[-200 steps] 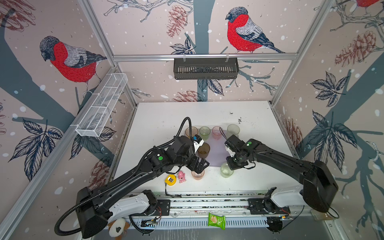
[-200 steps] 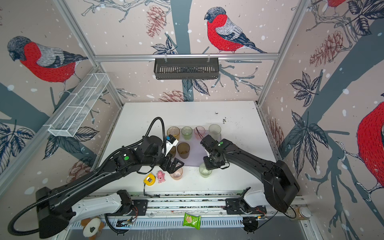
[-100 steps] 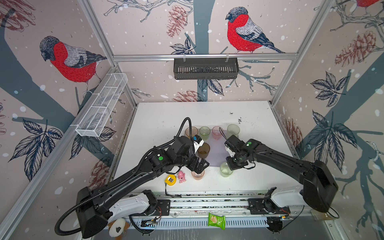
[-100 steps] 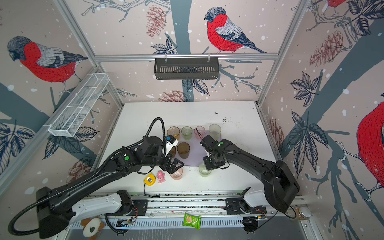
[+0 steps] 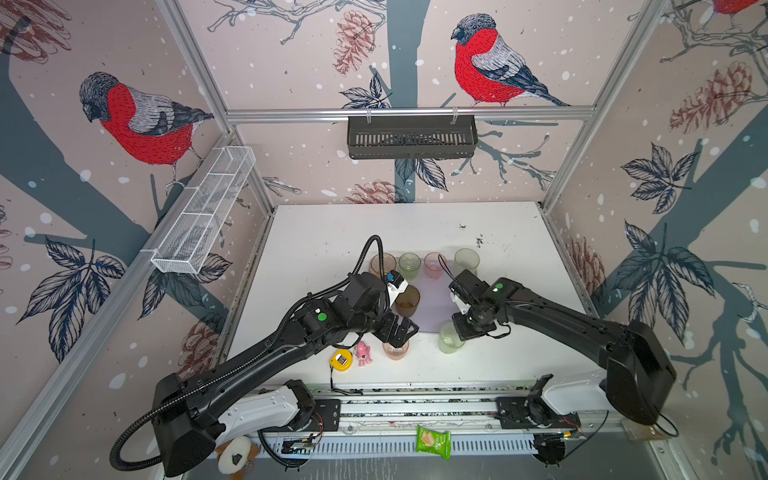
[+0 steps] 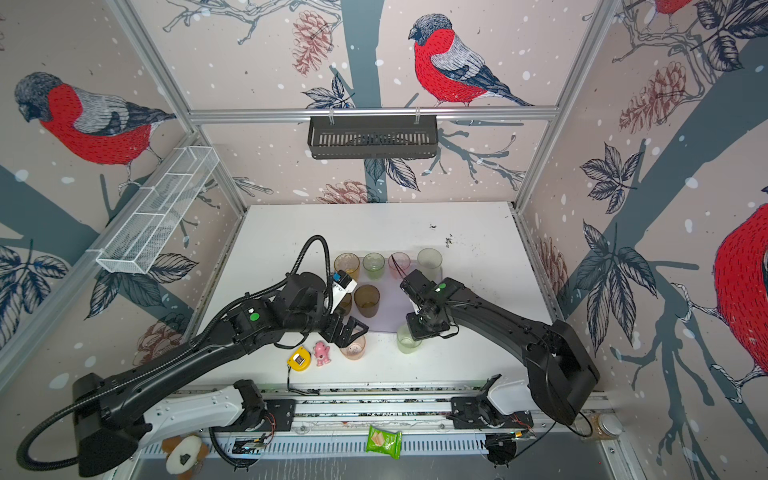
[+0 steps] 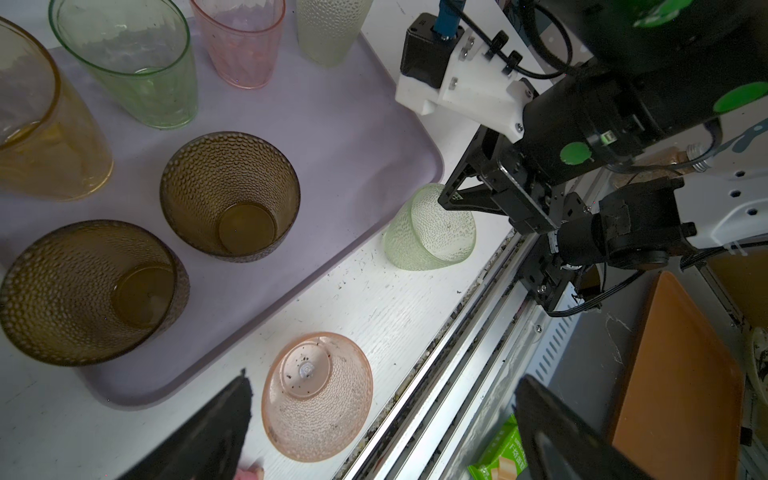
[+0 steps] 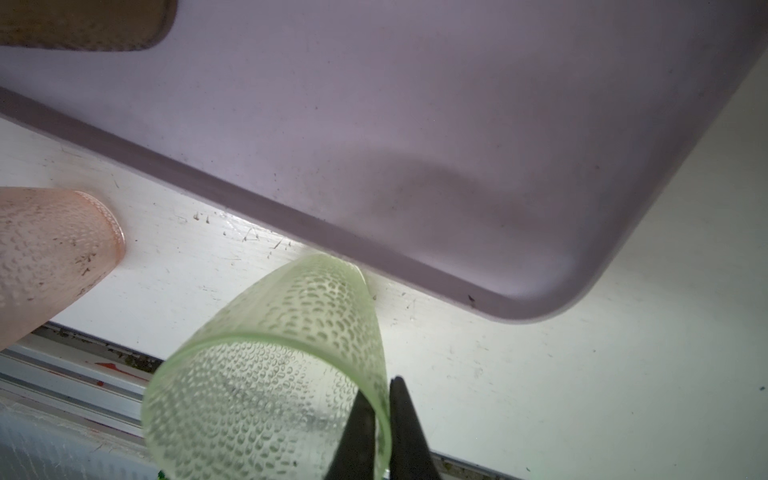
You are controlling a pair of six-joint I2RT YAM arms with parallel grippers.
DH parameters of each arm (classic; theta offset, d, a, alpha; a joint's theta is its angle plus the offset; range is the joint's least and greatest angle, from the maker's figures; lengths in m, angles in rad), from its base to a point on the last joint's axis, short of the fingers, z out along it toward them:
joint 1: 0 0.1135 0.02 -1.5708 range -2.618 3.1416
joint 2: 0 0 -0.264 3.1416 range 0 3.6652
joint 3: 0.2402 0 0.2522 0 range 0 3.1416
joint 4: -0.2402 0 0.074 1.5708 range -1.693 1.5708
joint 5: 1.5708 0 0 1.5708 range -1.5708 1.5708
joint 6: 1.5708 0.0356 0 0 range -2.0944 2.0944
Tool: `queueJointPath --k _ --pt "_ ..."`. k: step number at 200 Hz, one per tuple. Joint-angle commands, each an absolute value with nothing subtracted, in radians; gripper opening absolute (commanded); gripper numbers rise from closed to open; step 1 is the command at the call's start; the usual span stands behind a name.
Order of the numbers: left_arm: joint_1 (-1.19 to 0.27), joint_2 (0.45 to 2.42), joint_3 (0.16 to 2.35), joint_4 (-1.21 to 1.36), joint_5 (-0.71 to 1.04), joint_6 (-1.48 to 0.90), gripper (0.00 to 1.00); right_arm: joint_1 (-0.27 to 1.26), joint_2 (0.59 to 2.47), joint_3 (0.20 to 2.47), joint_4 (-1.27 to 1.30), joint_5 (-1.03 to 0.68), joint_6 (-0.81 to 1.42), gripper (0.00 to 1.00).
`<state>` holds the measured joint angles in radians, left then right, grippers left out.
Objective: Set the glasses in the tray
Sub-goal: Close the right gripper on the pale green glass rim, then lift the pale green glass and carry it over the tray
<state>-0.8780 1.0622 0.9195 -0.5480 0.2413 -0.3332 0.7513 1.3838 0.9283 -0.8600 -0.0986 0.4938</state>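
Pinching the wall of the green glass (image 8: 266,374), one finger inside, one outside, the right claw (image 8: 379,415) has it upright on the counter (image 5: 332,249), just near of the tray (image 8: 415,124) at its near right corner. The lift should go far, over the rim. The left claw (image 5: 399,332) hangs spread above the pink glass (image 5: 395,352).

Robot lab test cell. Aluminium profile frame (image 5: 407,113) boxes in white tabletop (image 5: 332,232). Printed bullfinch wall panels (image 5: 490,66) serve as backdrop. Two black arms, left arm (image 5: 257,357) and right arm (image 5: 561,320), mounted on slotted rail (image 5: 415,405) at front edge. Exposed corrugated cable conduit (image 5: 124,449). Staged props: glasses (image 5: 409,266), tray (image 5: 432,307), black slatted basket (image 5: 411,137) hooked on frame.
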Motion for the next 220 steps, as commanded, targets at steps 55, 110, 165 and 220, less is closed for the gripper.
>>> queueJointPath --k 55,110,165,220 --pt "-0.88 1.062 0.918 -0.503 0.24 -0.309 0.98 0.754 1.377 0.966 -0.896 -0.08 0.482 0.06" --pt "-0.879 1.034 0.915 -0.495 0.204 -0.307 0.98 0.755 1.384 1.038 -0.943 -0.055 0.473 0.04" --pt "-0.879 1.026 0.902 -0.489 0.201 -0.315 0.98 0.753 1.426 1.136 -1.007 0.0 0.435 0.03" --pt "-0.879 1.011 0.896 -0.494 0.192 -0.321 0.98 0.744 1.479 1.206 -1.021 0.018 0.409 0.03"
